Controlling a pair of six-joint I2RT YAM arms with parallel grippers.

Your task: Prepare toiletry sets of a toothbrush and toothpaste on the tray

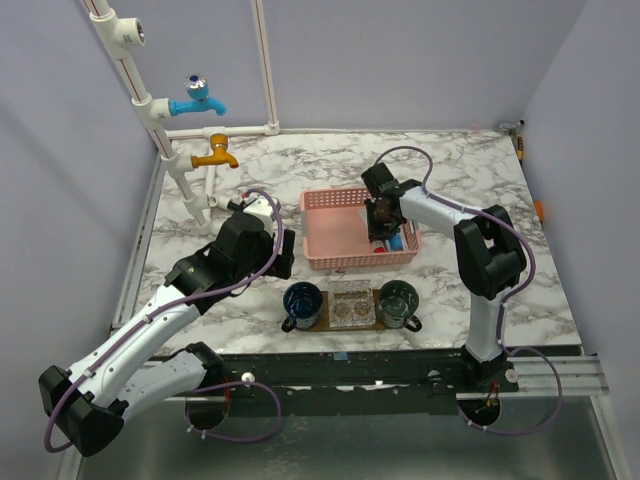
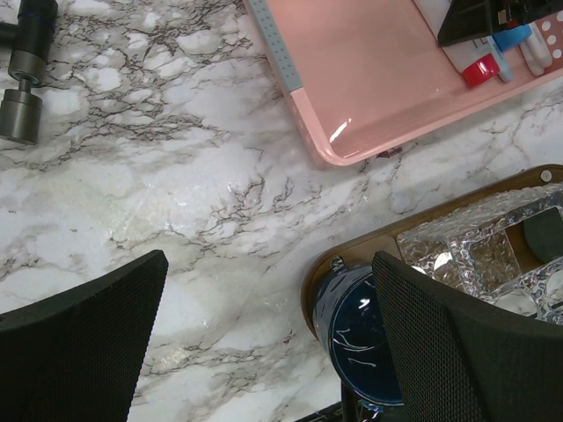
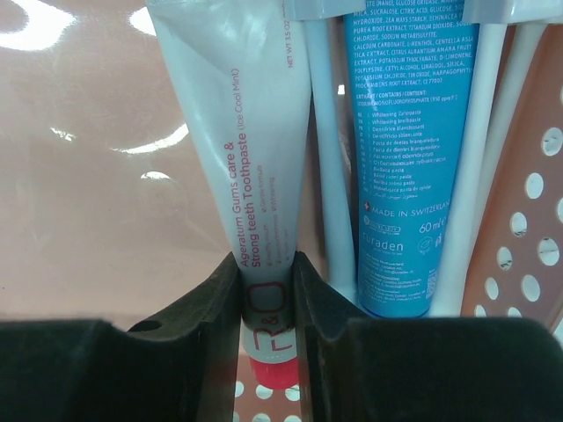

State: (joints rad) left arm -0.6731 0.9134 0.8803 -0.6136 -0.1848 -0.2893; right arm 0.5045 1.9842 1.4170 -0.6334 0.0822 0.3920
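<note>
Black fingers of the left tool stand wide apart over the marble table; near the pink basket, a dark blue mug sits at the end of the wooden tray.

White links and black joint housings are seen on the left arm, and the same on the right arm. Purple cables are looped along both. The fingers are black, finely textured.
</note>
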